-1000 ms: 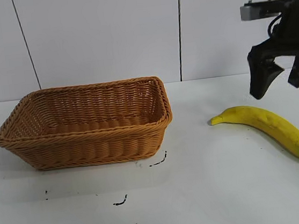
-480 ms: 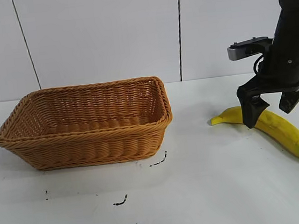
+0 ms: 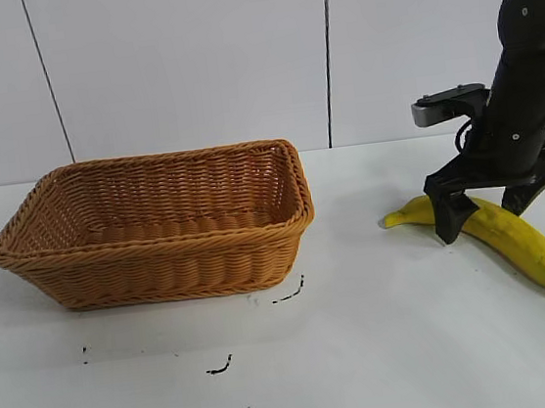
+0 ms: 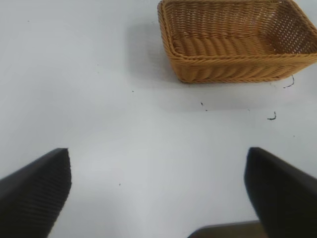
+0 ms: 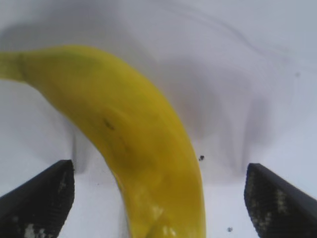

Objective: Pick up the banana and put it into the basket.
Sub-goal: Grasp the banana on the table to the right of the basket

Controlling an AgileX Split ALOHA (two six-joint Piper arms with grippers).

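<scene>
Exterior view: the right end effector hangs wide open and empty astride the banana, one finger each side of its stem half. The banana lies on the surface, long axis slanting away from the basket, well apart. The left end effector, open and empty, is parked far off.

The banana lies flat on the white surface at the right of the exterior view, bright yellow and gently curved, its short stem pointing left and its dark tip at the lower right. The basket stands upright at centre left, well apart from it: rectangular tan-brown wicker with sloping sides, a braided rim and nothing inside.
</scene>
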